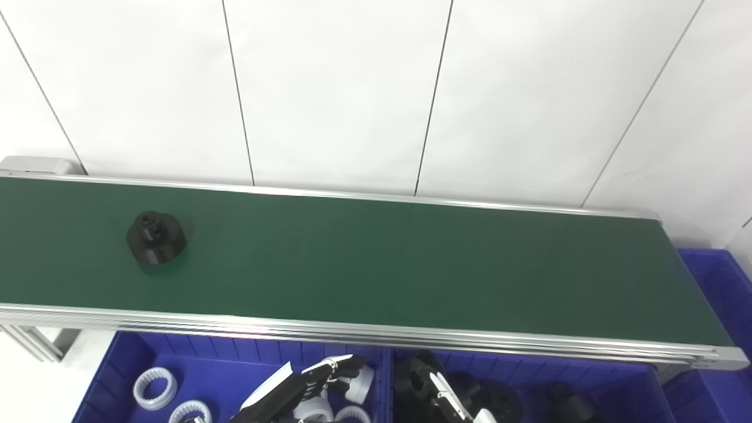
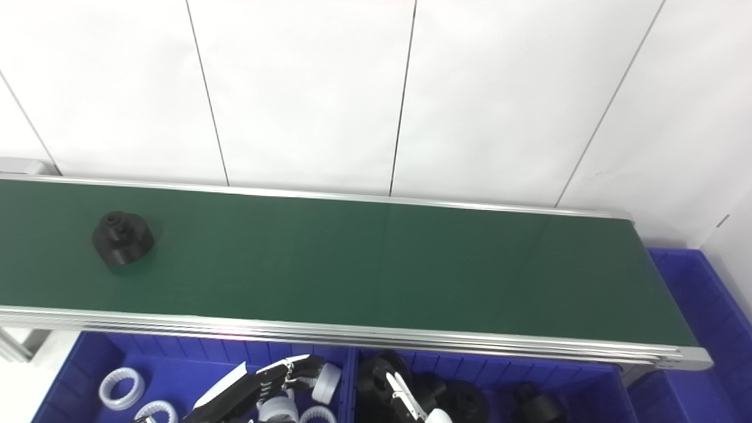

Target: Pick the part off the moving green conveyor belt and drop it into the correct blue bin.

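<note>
A black part [image 1: 155,237] stands upright at the left of the green belt [image 1: 376,264], its narrow hub pointing up and its axis vertical. Below the belt, at bottom left, a blue bin [image 1: 126,367] holds white rings [image 1: 155,388]; the bin [image 1: 634,385] beside it at bottom centre holds black parts [image 1: 567,405]. The left hand [image 1: 317,379] hangs over the white rings, fingers curled on nothing. The right hand [image 1: 443,399] is over the black parts; whether its fingers are released or clenched cannot be told.
</note>
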Robot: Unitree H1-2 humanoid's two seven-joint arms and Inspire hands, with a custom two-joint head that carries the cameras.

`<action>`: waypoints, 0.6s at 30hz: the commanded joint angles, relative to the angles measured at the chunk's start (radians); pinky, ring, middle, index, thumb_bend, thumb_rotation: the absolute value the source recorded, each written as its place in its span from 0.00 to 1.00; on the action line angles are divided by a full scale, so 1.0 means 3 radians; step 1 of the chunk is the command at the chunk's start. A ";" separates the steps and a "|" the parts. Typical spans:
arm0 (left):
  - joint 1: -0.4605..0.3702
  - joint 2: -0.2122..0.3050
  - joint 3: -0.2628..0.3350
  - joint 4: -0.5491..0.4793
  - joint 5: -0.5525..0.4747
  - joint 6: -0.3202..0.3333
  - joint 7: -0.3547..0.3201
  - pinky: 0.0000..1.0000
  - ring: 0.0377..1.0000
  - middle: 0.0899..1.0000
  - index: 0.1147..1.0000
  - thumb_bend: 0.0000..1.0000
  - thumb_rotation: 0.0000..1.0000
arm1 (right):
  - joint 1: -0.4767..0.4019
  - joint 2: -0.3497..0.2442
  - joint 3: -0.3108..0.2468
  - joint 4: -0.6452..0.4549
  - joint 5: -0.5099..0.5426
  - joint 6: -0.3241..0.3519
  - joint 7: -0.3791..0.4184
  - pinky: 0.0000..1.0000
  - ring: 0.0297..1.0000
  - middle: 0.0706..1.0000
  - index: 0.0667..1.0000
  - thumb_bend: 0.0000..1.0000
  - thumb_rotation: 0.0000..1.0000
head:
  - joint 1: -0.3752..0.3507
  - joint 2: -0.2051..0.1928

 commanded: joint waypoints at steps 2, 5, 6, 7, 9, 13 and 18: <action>-0.0062 0.0040 -0.0016 -0.0055 0.0006 -0.0116 0.0057 0.82 0.88 0.90 0.87 0.47 0.51 | -0.0029 0.0017 -0.0026 -0.0011 0.0051 -0.0221 -0.0074 0.87 0.94 1.00 0.97 0.30 0.68 | 0.0004 0.0003; -0.0059 0.0044 -0.0021 -0.0046 -0.0001 -0.0116 0.0054 0.82 0.88 0.89 0.87 0.47 0.52 | -0.0017 0.0020 -0.0028 -0.0017 0.0032 -0.0225 -0.0077 0.87 0.94 1.00 0.98 0.30 0.69 | -0.0002 0.0009; -0.0057 0.0050 -0.0026 -0.0053 -0.0001 -0.0116 0.0050 0.82 0.88 0.90 0.87 0.47 0.52 | -0.0015 0.0021 -0.0029 -0.0012 0.0038 -0.0227 -0.0075 0.86 0.94 1.00 0.98 0.31 0.69 | -0.0003 0.0012; -0.0055 0.0054 -0.0028 -0.0059 -0.0001 -0.0116 0.0049 0.82 0.88 0.90 0.87 0.47 0.52 | -0.0014 0.0021 -0.0029 -0.0010 0.0044 -0.0225 -0.0072 0.87 0.94 1.00 0.97 0.31 0.69 | -0.0003 0.0013; -0.0052 0.0058 -0.0032 -0.0065 -0.0005 -0.0116 0.0050 0.82 0.89 0.91 0.88 0.47 0.52 | -0.0015 0.0019 -0.0029 -0.0004 0.0036 -0.0220 -0.0073 0.87 0.94 1.00 0.97 0.31 0.69 | -0.0003 0.0018; -0.0050 0.0056 -0.0038 -0.0066 -0.0007 -0.0116 0.0064 0.82 0.89 0.91 0.88 0.47 0.52 | -0.0015 0.0015 -0.0025 -0.0002 0.0035 -0.0224 -0.0070 0.87 0.95 1.00 0.98 0.31 0.68 | -0.0006 0.0025; -0.0051 0.0071 -0.0061 -0.0064 0.0016 -0.0116 0.0092 0.83 0.89 0.91 0.88 0.47 0.54 | -0.0016 0.0014 -0.0024 0.0001 0.0064 -0.0232 -0.0059 0.88 0.95 1.00 0.98 0.32 0.72 | -0.0009 0.0026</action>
